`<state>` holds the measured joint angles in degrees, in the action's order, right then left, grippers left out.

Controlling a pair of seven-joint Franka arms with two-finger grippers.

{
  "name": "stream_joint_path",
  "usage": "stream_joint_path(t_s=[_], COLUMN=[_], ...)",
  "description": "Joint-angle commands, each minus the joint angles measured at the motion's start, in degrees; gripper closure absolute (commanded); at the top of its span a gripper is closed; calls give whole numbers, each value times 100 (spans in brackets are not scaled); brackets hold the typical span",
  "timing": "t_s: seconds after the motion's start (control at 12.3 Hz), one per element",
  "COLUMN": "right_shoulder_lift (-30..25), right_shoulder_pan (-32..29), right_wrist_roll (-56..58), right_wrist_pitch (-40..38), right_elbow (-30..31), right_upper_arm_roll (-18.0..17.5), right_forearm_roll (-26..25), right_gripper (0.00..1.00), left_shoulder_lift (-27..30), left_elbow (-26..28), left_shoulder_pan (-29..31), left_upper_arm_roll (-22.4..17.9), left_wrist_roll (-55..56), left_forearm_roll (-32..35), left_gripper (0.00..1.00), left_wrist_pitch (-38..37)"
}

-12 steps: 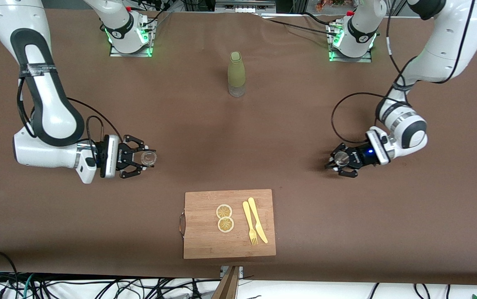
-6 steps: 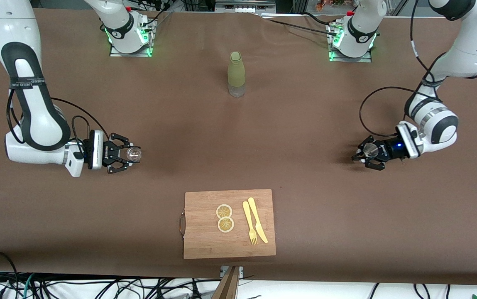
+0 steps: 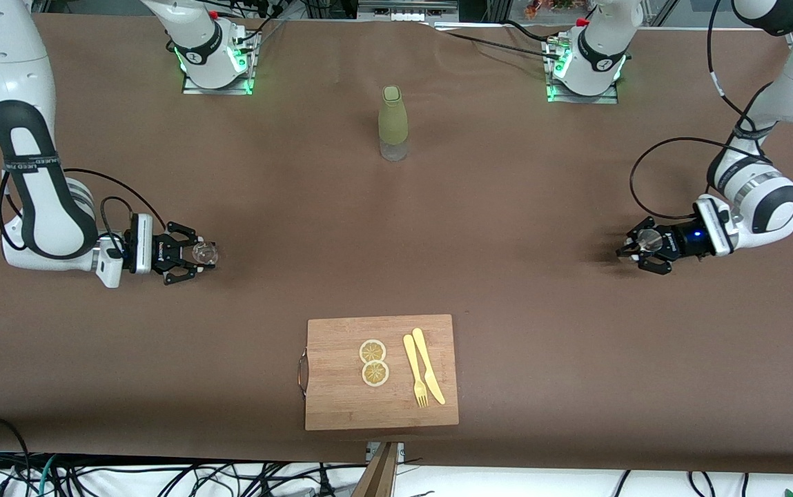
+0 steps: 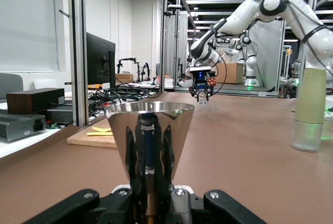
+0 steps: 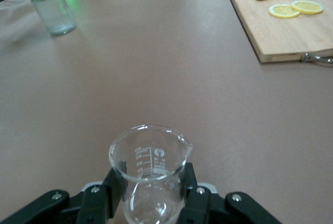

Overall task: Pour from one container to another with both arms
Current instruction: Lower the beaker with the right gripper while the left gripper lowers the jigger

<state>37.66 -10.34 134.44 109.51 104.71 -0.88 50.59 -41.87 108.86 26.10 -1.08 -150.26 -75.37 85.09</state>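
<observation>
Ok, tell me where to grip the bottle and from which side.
Grip the bottle around its green body, below the narrower neck and above the clear base. It stands upright and alone between the two arm bases, so a level approach with fingers either side of the body looks best. Both grippers are taken: the left gripper holds a metal cup, the right gripper a beaker.

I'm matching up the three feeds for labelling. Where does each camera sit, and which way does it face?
Front view: high, across the table, facing both arms' bases; both arms show.
Left wrist view: on the left arm, looking past its metal cup at the right arm; its fingers show.
Right wrist view: on the right arm, looking past its glass beaker.
Shared: bottle, cutting board.
</observation>
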Motion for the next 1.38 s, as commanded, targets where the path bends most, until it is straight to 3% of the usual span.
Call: stream_joint_path(t_s=[0.0,0.32,0.41,0.49,0.65,0.97,1.3], right_shoulder_lift=[162,303,338,338,347,347,242], right_shoulder_pan=[-126,-223,-223,-232,-232,-223,-214], right_wrist_roll=[389,566,566,557,540,540,496], right_wrist_pitch=[-105,-105,-97,-96,-105,-105,-53], right_elbow=[14,5,5,-3,-4,-48,-214], right_upper_arm_roll=[97,132,141,141,176,308,457], right_forearm_roll=[65,47,47,47,47,21,-488], right_gripper=[68,67,62,51,0,0,0], left_shoulder_lift=[-365,-813,-1014,-1138,-1262,-1702,-1816], left_elbow=[-522,-1076,-1295,-1445,-1543,-1991,-2026], left_shoulder_pan=[45,62,80,80,80,89,89], left_upper_arm_roll=[-164,-524,-534,-551,-657,-683,-701], left_wrist_roll=[102,67,67,58,49,23,-153], left_forearm_roll=[373,664,664,673,726,735,717], left_gripper=[100,100,100,100,100,100,100], left_wrist_pitch=[-552,-976,-1072,-1134,-1152,-1407,-1495])
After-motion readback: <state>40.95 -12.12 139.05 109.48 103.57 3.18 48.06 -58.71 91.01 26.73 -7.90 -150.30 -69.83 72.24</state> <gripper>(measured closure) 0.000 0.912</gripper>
